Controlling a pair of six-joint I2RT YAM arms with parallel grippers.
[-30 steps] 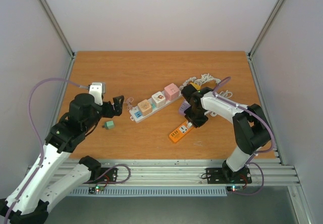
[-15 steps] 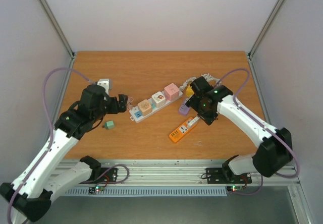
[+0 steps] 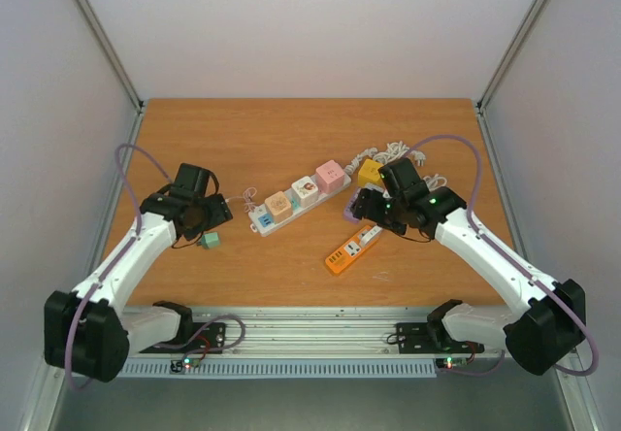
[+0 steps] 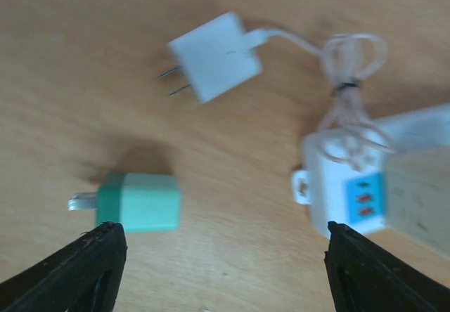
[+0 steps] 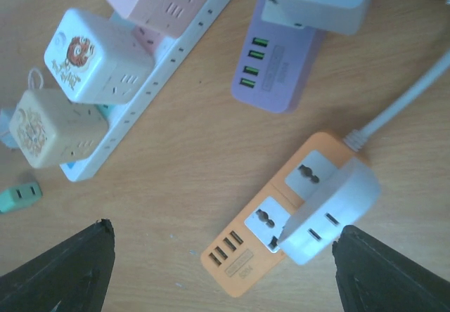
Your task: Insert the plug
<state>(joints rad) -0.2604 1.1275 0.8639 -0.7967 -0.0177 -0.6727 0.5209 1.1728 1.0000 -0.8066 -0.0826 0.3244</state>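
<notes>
Reaching stage. Left gripper (image 4: 222,259), spread and empty like the right gripper (image 5: 225,259), hovers over green plug (image 4: 140,201) near left edge of table (image 3: 291,130); next, lower and pinch.

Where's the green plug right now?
In the top view the green plug lies on the table left of centre, beside the left gripper and left of the white strip. The left wrist view shows it below the white charger, ungrasped.
</notes>
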